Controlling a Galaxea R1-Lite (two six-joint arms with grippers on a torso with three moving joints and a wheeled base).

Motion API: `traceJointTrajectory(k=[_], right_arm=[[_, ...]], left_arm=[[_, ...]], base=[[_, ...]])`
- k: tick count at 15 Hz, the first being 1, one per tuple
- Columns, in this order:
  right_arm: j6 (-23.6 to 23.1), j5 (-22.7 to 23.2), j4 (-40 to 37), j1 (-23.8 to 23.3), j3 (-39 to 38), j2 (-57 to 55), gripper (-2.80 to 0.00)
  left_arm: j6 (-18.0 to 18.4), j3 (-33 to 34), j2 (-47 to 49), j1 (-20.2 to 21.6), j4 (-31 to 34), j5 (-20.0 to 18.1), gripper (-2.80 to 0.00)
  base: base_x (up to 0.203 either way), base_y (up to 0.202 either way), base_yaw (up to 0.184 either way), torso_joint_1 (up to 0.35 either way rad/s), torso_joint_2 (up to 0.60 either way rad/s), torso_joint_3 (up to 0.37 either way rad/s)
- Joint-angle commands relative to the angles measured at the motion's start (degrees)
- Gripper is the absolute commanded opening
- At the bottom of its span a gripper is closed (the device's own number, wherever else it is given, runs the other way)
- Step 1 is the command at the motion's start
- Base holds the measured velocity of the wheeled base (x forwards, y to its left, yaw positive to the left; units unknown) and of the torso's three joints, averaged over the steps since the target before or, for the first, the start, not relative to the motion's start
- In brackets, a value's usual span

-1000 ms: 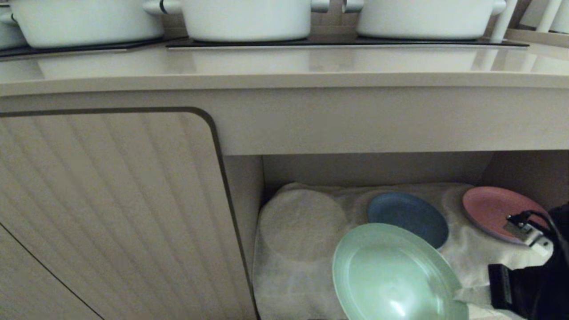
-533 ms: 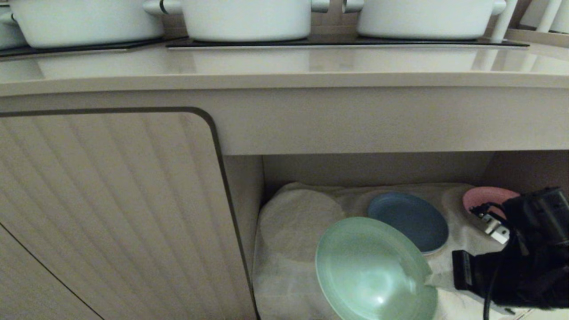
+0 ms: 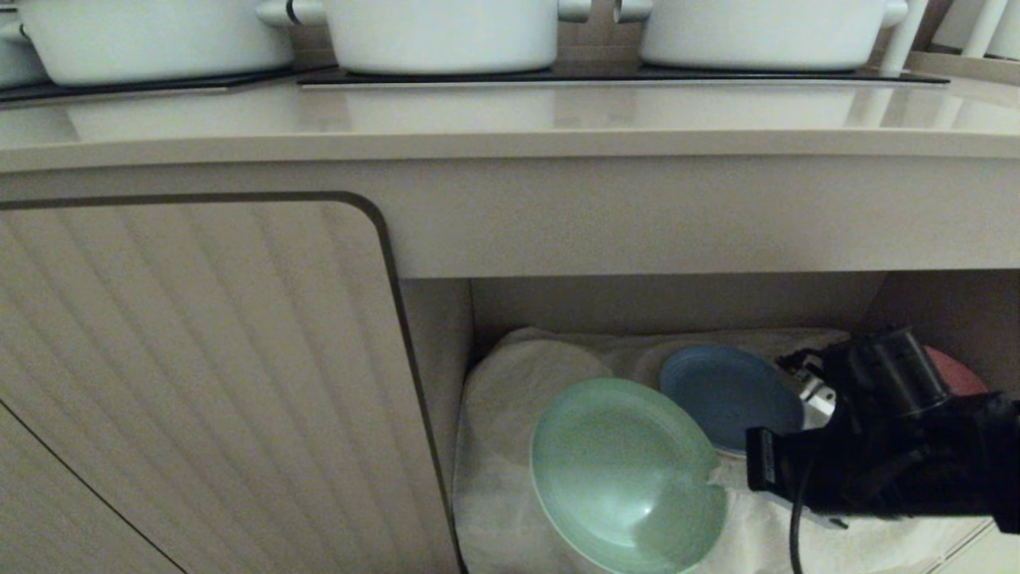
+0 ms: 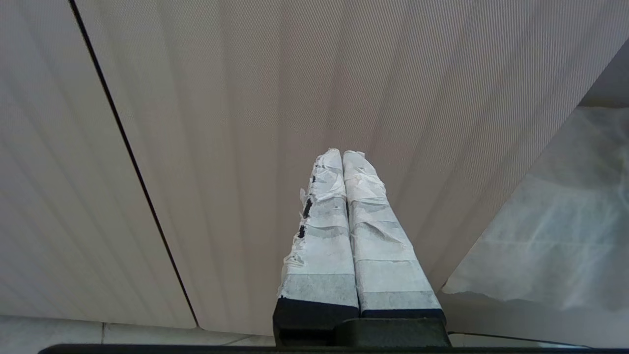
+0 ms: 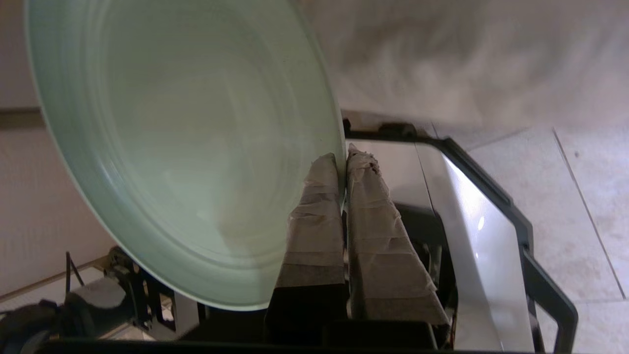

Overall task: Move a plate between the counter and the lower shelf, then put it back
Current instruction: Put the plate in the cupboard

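At the front edge of the lower shelf (image 3: 518, 494), the right gripper (image 5: 344, 162) clamps the rim of the tilted plate (image 3: 625, 474) for carrying, clear of the blue plate (image 3: 729, 395); the left gripper (image 4: 342, 157) rests closed, empty.

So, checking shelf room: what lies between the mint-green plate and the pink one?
In the head view, the blue plate and the right gripper holding the plate.
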State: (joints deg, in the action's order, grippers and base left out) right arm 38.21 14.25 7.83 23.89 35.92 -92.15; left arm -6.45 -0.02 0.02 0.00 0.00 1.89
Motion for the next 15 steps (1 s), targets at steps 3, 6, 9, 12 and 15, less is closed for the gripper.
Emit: traceJointTrajectory(k=[3,6,9,12,15], right_arm=[[0.20,0.08,0.00,0.19,5.54,-7.05,-2.80],[0.20,0.06,0.06,0.19,9.35,-10.93,-2.80],[0.20,-0.01,0.13,0.10,12.42,-13.81,-2.80],[0.11,-0.24,0.17,0.19,14.82,-16.18,-2.80],[0.11,-1.13,-0.03,0.19,17.08,-18.54,-2.80]], left_arm=[[-0.06,0.02,-0.02,0.00,0.00,0.04,-2.80],[-0.06,-0.05,-0.02,0.00,0.00,0.04,-2.80],[-0.06,-0.05,-0.02,0.00,0.00,0.04,-2.80],[-0.06,0.02,-0.02,0.00,0.00,0.04,-2.80],[-0.06,0.02,-0.02,0.00,0.00,0.04,-2.80]], base=[[0.000,0.000,0.000,0.000,0.00,0.000],[0.000,0.000,0.000,0.000,0.00,0.000],[0.000,0.000,0.000,0.000,0.00,0.000],[0.000,0.000,0.000,0.000,0.00,0.000],[0.000,0.000,0.000,0.000,0.00,0.000]])
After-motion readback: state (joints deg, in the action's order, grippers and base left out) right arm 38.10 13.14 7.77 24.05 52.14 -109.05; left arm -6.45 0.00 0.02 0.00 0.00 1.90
